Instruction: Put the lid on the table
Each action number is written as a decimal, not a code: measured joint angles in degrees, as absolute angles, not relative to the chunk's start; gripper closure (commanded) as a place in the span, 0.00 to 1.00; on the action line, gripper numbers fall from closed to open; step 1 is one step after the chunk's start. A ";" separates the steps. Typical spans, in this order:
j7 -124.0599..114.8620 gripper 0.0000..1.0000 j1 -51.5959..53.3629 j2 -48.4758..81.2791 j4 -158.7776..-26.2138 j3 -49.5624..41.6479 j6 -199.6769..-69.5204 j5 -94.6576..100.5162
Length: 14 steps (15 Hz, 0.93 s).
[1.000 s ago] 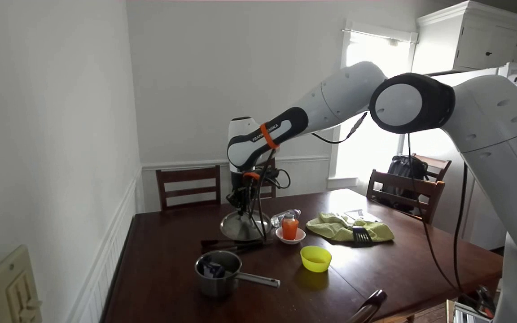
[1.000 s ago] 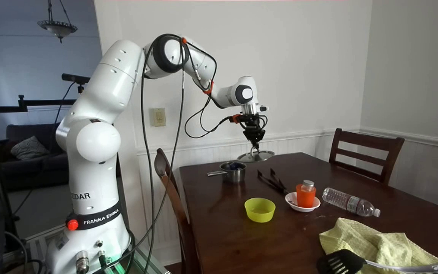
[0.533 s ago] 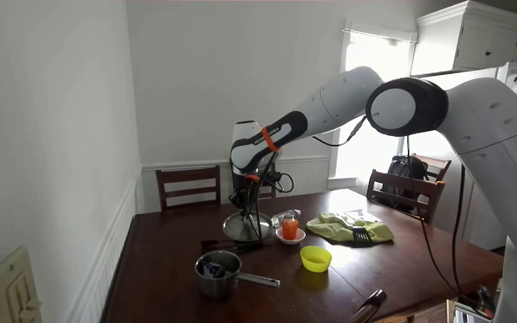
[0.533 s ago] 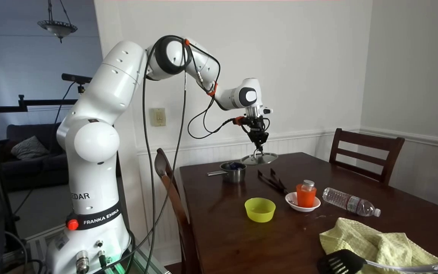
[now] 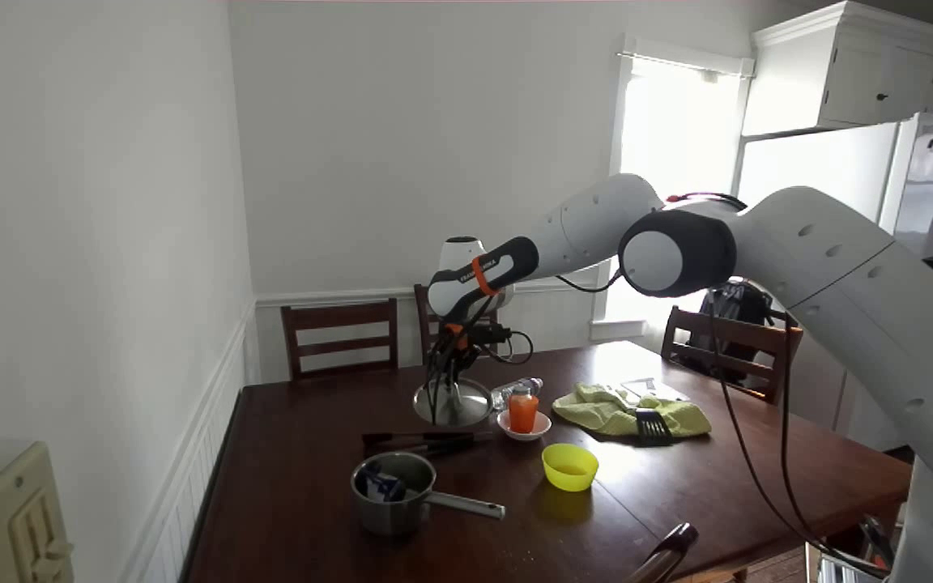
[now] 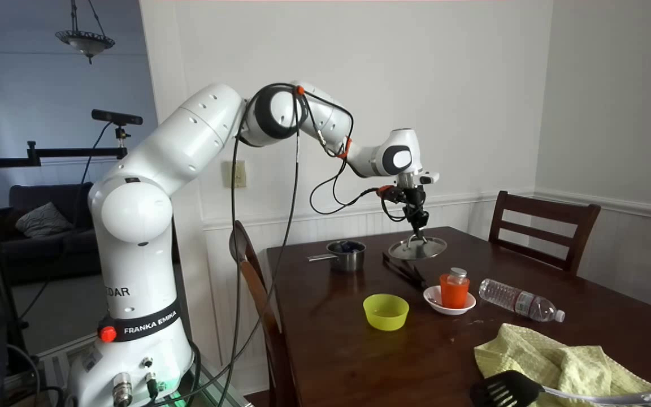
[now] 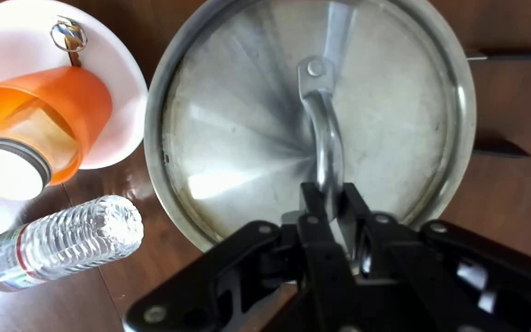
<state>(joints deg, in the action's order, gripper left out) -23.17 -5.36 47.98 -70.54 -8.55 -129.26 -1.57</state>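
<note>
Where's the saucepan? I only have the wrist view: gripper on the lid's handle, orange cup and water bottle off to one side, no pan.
Observer: It's on the table, apart from the lid; in an exterior view the black tongs lie between the lid and the saucepan.
Operator: Copy. Anything near the white dish that I can't see?
Observer: Yes, a small yellow bowl; both exterior views show it standing near the dish, not touching it.
</note>
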 measured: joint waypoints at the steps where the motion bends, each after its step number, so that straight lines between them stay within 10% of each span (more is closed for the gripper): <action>1: -23.78 0.96 -5.57 49.42 -68.88 -8.70 -128.86 -1.80; 14: -43.00 0.96 -9.62 61.50 -54.02 -11.10 -132.49 -7.07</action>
